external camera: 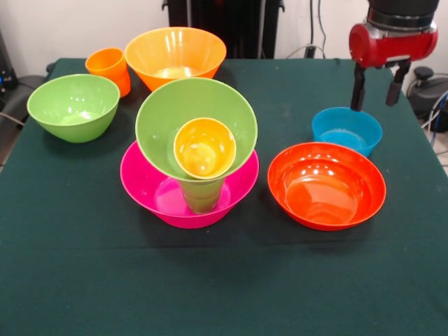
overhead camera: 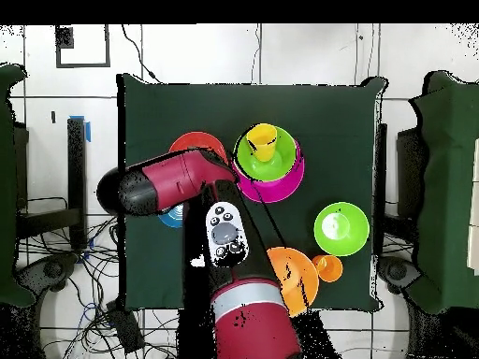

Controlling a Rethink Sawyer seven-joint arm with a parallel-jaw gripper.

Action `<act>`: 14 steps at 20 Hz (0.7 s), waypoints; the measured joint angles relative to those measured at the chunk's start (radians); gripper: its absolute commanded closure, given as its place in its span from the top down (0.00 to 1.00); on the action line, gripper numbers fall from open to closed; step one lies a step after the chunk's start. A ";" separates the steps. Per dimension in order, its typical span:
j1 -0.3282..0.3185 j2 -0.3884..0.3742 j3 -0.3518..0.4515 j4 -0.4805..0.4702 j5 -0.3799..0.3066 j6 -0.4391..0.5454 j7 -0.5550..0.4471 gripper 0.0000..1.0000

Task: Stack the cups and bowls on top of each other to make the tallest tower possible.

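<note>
The tower stands mid-table: a big pink bowl (external camera: 150,192) as base, a green cup (external camera: 201,196) upright in it, a light green bowl (external camera: 161,115) tilted toward the camera on the cup, and a yellow cup (external camera: 204,147) lying inside that bowl. It also shows in the overhead view (overhead camera: 281,179), with the yellow cup (overhead camera: 262,140) on top. My gripper (external camera: 378,87) is open and empty, hanging just in front of and above the translucent blue bowl (external camera: 347,129). A red-orange bowl (external camera: 326,183) sits in front of the blue one.
A second light green bowl (external camera: 73,105) sits at the left, and an orange bowl (external camera: 175,56) and an orange cup (external camera: 110,68) at the far side. The table (external camera: 70,280) has a dark green cloth. In the overhead view my arm (overhead camera: 168,182) covers most of the blue bowl (overhead camera: 171,221).
</note>
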 measured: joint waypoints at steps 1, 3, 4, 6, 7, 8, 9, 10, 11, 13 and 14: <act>-0.001 0.013 0.001 -0.006 0.000 0.000 0.000 1.00; -0.001 0.023 0.001 -0.010 0.000 0.000 0.000 1.00; -0.002 0.045 0.001 -0.012 0.000 -0.001 0.000 1.00; -0.002 0.064 0.001 -0.012 0.000 -0.002 0.000 1.00; -0.002 0.072 0.001 -0.012 0.000 -0.003 0.000 1.00; -0.002 0.082 0.001 -0.012 0.000 -0.005 0.000 1.00; -0.002 0.087 0.001 -0.012 0.000 -0.007 0.000 1.00; -0.002 0.096 0.001 -0.012 0.000 -0.011 0.000 1.00; -0.002 0.102 0.001 -0.012 0.000 -0.013 0.000 1.00; -0.002 0.115 0.001 -0.012 0.000 -0.023 0.000 1.00; -0.002 0.117 0.001 -0.012 0.000 -0.025 0.000 1.00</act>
